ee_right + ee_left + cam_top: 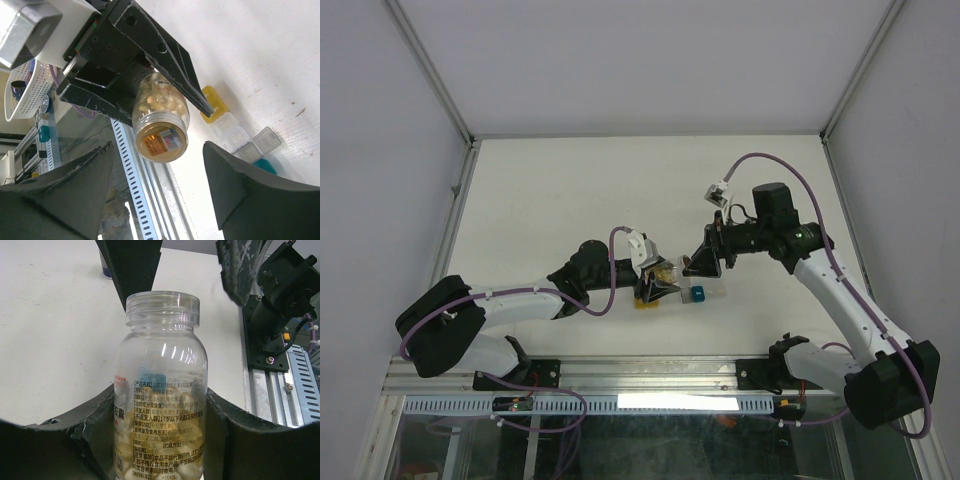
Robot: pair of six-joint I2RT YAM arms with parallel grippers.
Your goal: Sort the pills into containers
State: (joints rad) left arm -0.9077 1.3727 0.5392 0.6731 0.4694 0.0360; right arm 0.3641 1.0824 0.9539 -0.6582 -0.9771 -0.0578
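The pills (pixel 186 466) lie heaped in a clear bottle (pixel 161 390) whose neck is still capped. If it tips too far once opened, many could pour out at once and scatter past the small containers (pixel 235 134) onto the worktop (pixel 570 190). The left claw (pixel 655 288) is clamped on the bottle's body, holding it close to that row. The right claw (pixel 701 262), fingers apart, faces the bottle's neck from just right.
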